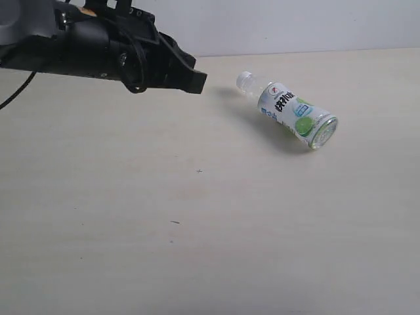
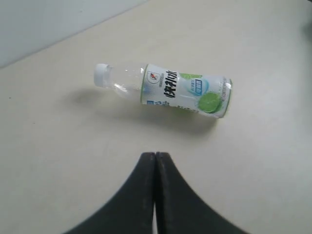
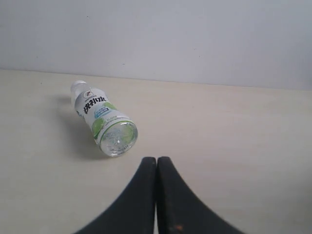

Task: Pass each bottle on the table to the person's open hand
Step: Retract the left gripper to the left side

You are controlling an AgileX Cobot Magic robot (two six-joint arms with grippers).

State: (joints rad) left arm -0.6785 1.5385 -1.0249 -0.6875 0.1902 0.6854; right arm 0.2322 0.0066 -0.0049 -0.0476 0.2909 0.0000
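Observation:
One clear bottle with a white cap and a green-lime label lies on its side on the pale table, cap toward the back. The left wrist view has the same bottle side-on; the right wrist view faces the base of the bottle. My left gripper hovers shut and empty to the left of the bottle, well apart from it, its fingertips pressed together. My right gripper is also shut and empty, and is outside the exterior view. No other bottle and no person's hand shows.
A pale wall runs along the table's far edge. The black left arm reaches in from the upper left, with a cable hanging under it. A few tiny dark specks mark the tabletop.

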